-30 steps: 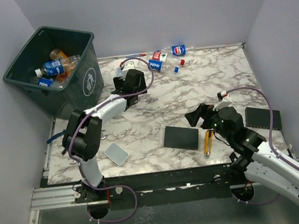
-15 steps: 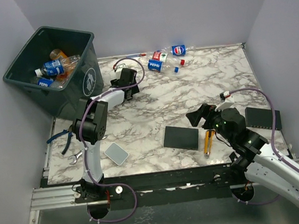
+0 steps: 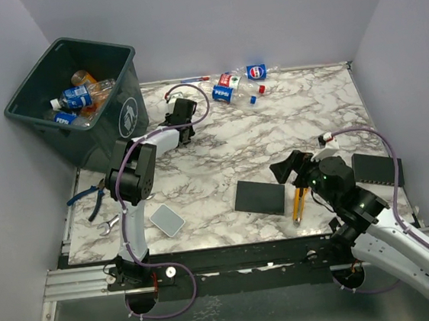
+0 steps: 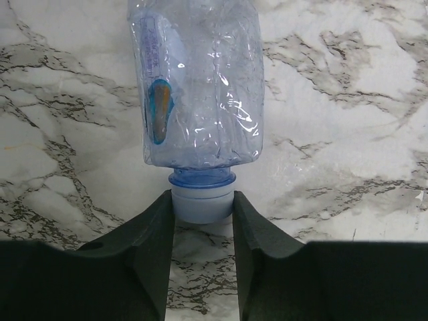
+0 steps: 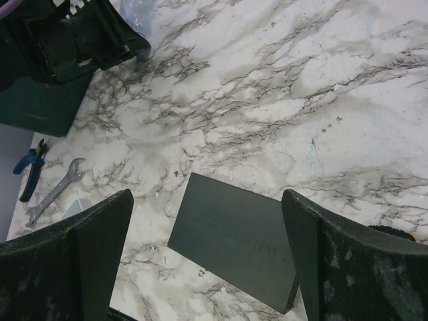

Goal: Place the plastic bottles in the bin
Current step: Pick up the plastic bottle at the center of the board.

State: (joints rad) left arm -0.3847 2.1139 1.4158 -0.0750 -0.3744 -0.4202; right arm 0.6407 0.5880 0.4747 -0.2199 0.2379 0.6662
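Left claw (image 4: 202, 208): I have it clamped on the white cap of a clear bottle (image 4: 197, 87), which lies on the tabletop (image 4: 348, 120) near the bin (image 3: 128, 100).
Right claw (image 5: 206, 200): I see it spread wide and holding nothing, above the black pad (image 5: 234, 244).
Other bottles (image 3: 240, 79): clustered at the far edge; more lie in the bin.
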